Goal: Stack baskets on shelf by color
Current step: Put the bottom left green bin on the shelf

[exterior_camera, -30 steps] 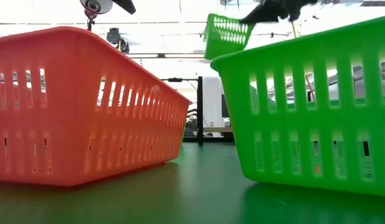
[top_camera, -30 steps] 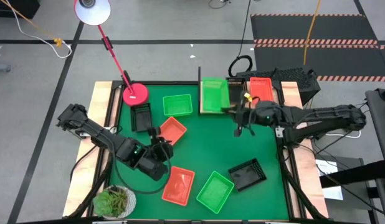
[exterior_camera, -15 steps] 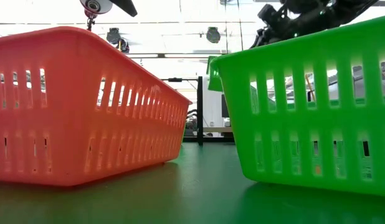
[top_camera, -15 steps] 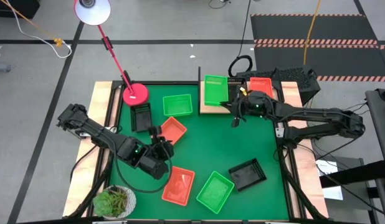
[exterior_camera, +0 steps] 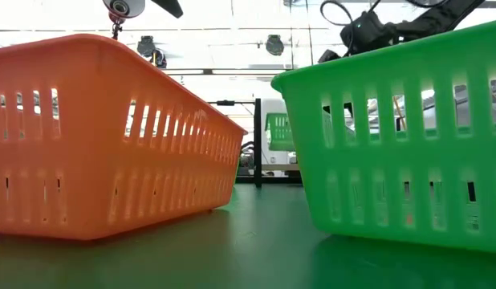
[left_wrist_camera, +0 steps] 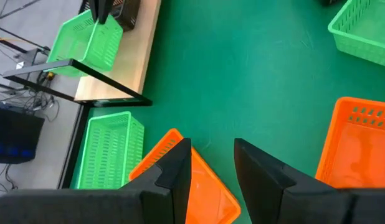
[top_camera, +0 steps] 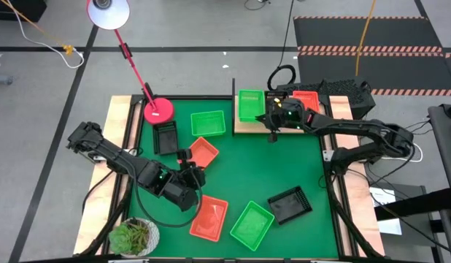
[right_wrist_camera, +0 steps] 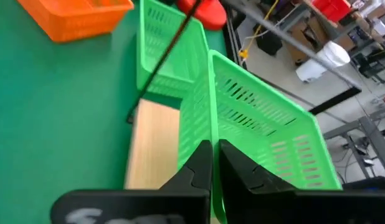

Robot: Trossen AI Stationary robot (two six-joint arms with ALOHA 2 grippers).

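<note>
My right gripper (top_camera: 271,126) (right_wrist_camera: 212,158) is shut on a green basket (top_camera: 251,106) at the left end of the light wood shelf (top_camera: 244,129). An orange-red basket (top_camera: 306,98) sits on the shelf's right end. My left gripper (top_camera: 187,166) (left_wrist_camera: 212,162) hangs open over the near corner of an orange basket (top_camera: 203,153) (left_wrist_camera: 180,186) and touches nothing. Lying flat on the green mat are a green basket (top_camera: 208,123), black baskets (top_camera: 166,137) (top_camera: 289,204), an orange basket (top_camera: 209,217) and a green basket (top_camera: 252,224). My right gripper pinches the green basket's side wall at its rim (right_wrist_camera: 210,127), one finger inside the basket and one outside. The fingers come from the table's right side, slanting down. The basket sits slightly tilted over the shelf's wood (right_wrist_camera: 155,137); whether it rests there I cannot tell.
A red lamp base (top_camera: 159,109) stands at the mat's far left corner, its stem rising toward the far side. A potted plant (top_camera: 134,235) sits at the near left corner. A thin black upright (top_camera: 233,91) stands at the shelf's left end. Bare mat lies mid-table (top_camera: 247,168).
My right gripper has carried the green basket toward the far edge and down, from high over the shelf's left end. In the low view the basket has dropped from the top of the picture to shelf height. My left arm has kept still.
</note>
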